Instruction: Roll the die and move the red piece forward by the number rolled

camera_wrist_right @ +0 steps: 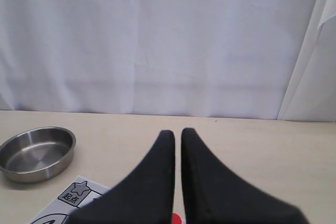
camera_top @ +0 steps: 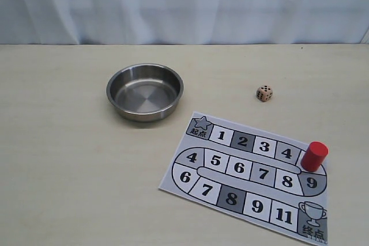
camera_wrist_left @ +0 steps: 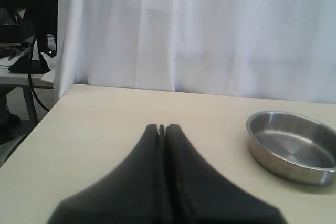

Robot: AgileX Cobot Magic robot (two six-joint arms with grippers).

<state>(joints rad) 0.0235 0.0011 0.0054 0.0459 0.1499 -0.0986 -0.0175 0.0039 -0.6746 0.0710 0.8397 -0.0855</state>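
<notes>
Die (camera_top: 264, 93) sits on the bare table (camera_top: 69, 171), right of the steel bowl (camera_top: 145, 114) and just beyond the game board's (camera_top: 238, 167) far edge, touching neither. It's a cube, so no long axis matters. It lies on the right half, so the right arm looks nearer.

Red piece (camera_top: 314, 155) stands upright at the board's right edge, next to square 9.

Bowl is empty.

Left gripper (camera_wrist_left: 161, 127) has its fingers pressed together, holding nothing. Right gripper (camera_wrist_right: 177, 131) is nearly together with a thin slit, also holding nothing. Neither shows in the exterior view.
</notes>
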